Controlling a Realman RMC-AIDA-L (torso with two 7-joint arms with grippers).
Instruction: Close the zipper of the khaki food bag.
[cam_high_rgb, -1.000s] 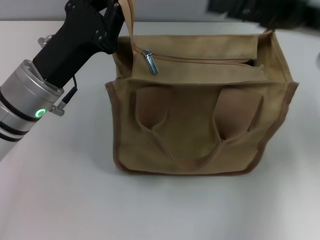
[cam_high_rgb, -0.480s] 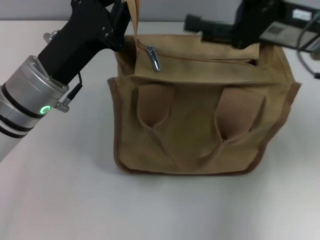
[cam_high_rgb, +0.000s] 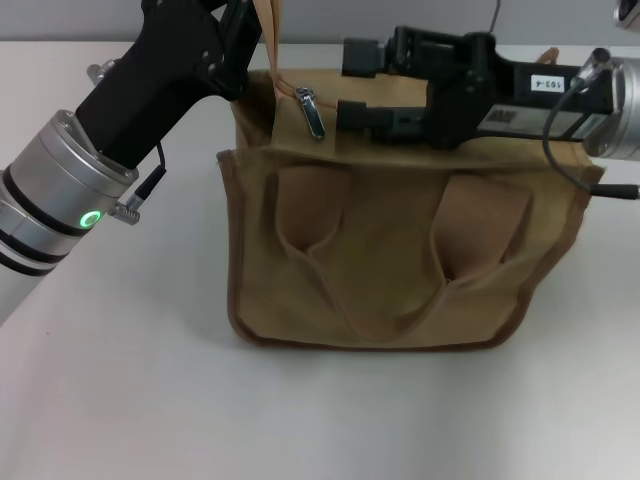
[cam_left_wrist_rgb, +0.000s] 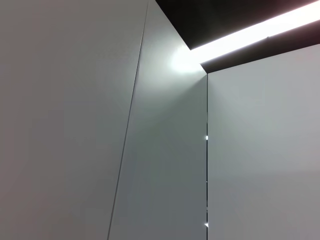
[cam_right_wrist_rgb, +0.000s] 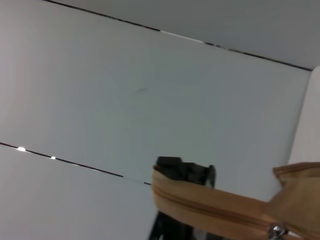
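The khaki food bag (cam_high_rgb: 390, 260) stands upright mid-table in the head view. Its silver zipper pull tab (cam_high_rgb: 312, 112) hangs at the top's left end. Most of the zipper line is hidden under my right arm. My left gripper (cam_high_rgb: 252, 22) is at the bag's far left corner, shut on the left end of the zipper band, which it holds pulled upward. My right gripper (cam_high_rgb: 345, 82) reaches in from the right over the bag's top. It is open, with its fingertips just right of the pull tab and not touching it. The right wrist view shows a tan zipper band (cam_right_wrist_rgb: 215, 205).
The white table (cam_high_rgb: 150, 400) surrounds the bag. The front handle (cam_high_rgb: 385, 300) hangs down the bag's near face. A black cable (cam_high_rgb: 560, 130) loops beside my right arm. The left wrist view shows only wall and a ceiling light.
My right arm has come in from the right across the bag's top, its open fingers now close to the pull tab. My left gripper keeps the zipper band raised.
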